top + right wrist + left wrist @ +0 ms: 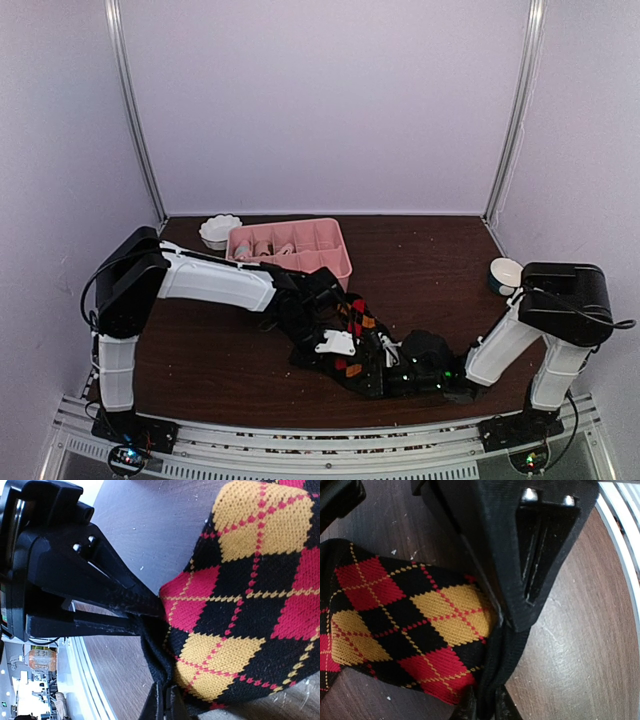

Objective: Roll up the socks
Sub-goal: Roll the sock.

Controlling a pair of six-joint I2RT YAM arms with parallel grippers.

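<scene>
Left gripper [484, 707]: my fingertips are drawn nearly together on a fold of black fabric at the edge of the sock [410, 625], whose red and yellow diamonds spread flat to one side. Right gripper [163, 700]: my jaws are closed tight on the sock's black edge too, with the diamond pattern bulging beside them. Seen from above, the sock lies on the table [430, 280] near its front middle, between my two arms, with both grippers low on it. Tray [318, 262] and bowl [220, 235] stand at the back left, the tray's near corner close to the sock; a cup [505, 272] sits far right.
</scene>
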